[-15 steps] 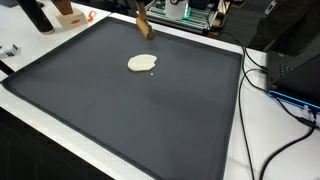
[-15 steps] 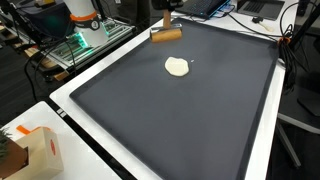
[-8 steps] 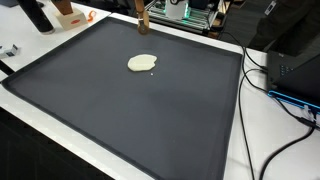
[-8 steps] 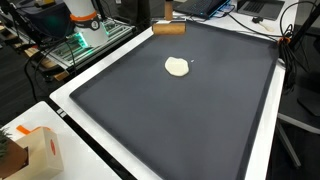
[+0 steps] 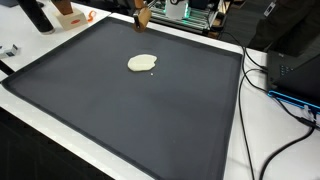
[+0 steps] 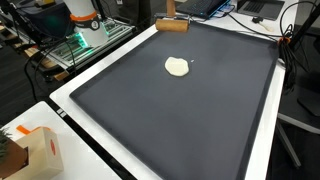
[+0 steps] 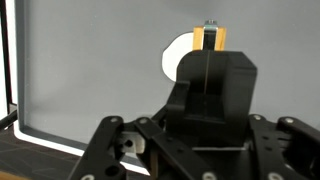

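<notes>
wooden roller (image 6: 172, 25) rose; wrist view alone shows jaws pinching it.

**Hand half closed, pointing down**

In both exterior views we see only the roller we hold. The hand (image 5: 141, 9) is above the top edge of the frame, pointing downward, and all of it is cut off. In the wrist view we look along its black body to the fingers (image 7: 224, 75). They are about half closed with a gap between them. At their tips they pinch the roller's wooden handle (image 7: 198, 38), held upright.
</notes>
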`<action>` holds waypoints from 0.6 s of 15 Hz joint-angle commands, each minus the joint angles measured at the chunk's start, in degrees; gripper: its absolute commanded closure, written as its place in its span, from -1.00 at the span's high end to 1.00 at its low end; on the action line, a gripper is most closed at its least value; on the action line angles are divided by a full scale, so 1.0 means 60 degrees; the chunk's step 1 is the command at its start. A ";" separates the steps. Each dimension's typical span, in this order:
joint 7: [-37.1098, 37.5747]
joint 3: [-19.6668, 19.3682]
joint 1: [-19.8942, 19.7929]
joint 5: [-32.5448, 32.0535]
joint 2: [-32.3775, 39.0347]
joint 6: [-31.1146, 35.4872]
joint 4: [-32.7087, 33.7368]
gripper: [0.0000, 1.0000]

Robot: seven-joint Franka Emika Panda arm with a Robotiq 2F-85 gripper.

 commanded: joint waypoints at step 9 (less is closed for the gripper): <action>-0.1539 -0.0896 0.0126 0.3077 -0.0162 0.0577 0.0119 -0.53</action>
